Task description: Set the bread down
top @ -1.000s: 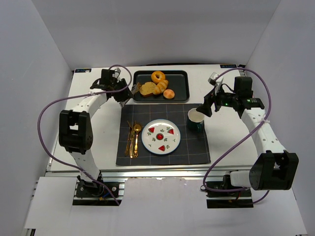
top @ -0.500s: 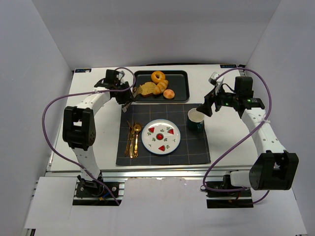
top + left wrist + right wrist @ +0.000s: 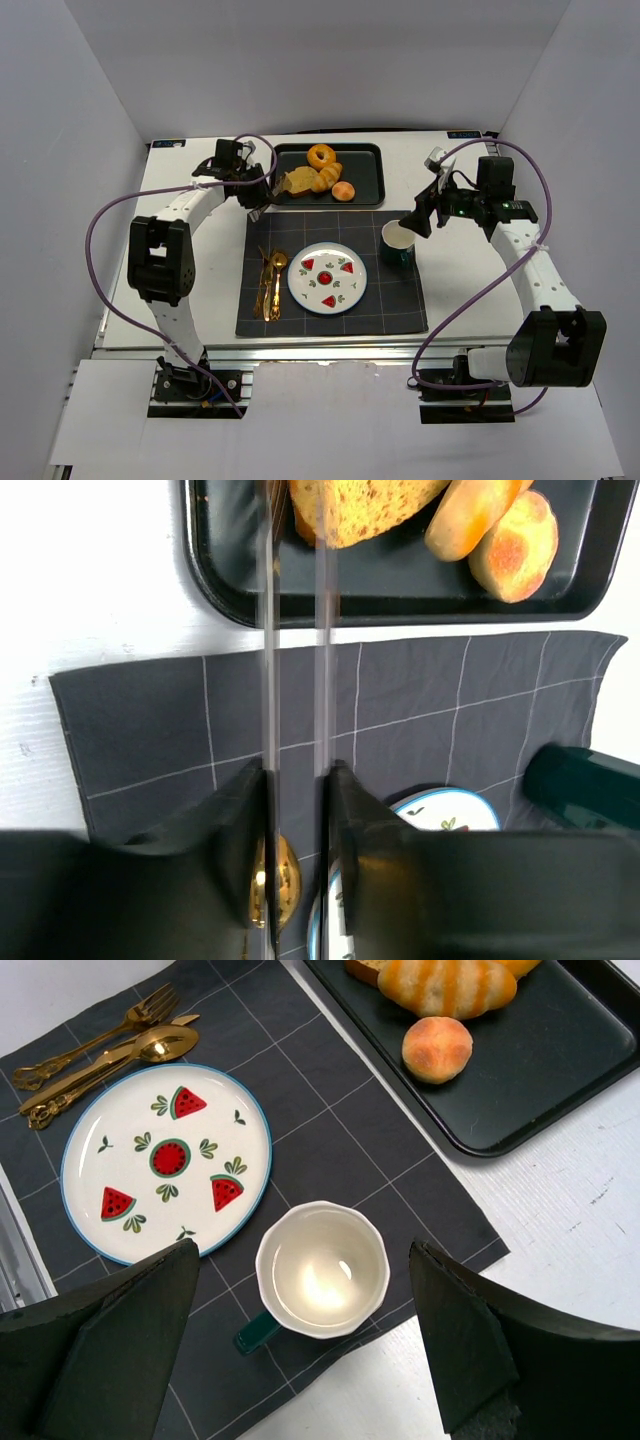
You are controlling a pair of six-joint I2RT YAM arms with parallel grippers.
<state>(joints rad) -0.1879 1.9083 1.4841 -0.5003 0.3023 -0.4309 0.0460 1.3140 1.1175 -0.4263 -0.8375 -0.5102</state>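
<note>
The bread is a thick slice (image 3: 370, 505) with a coarse, speckled brown crumb and a darker crust. It lies flat at the left end of a shallow black metal tray (image 3: 365, 165) with rounded corners, at the far side of the desk (image 3: 215, 290). Beside it on the tray are a glossy, ridged croissant (image 3: 326, 177), a small round roll (image 3: 344, 191) with an orange top, and a ring-shaped glazed pastry (image 3: 321, 155) toward the far rim. The left gripper (image 3: 262, 192) reaches in over the tray's near left corner. In the left wrist view its black fingers (image 3: 235, 850) carry thin, pale blades that run up to the slice, and the jaws stand only narrowly apart with the slice's left end lying between the blades. Whether they press on the bread I cannot tell, as the tips run out of view. Just in front of the tray lies a dark grey cloth placemat (image 3: 400, 300) with a thin white grid. On it rests a round white plate (image 3: 352, 285) with a blue rim and painted watermelon wedges, with shiny gold cutlery (image 3: 269, 283) to its left. A green cup (image 3: 398, 243) with a white, scalloped inside stands to the plate's right. The right gripper (image 3: 412, 222) hovers above the cup, its jaws spread wide and holding nothing.
</note>
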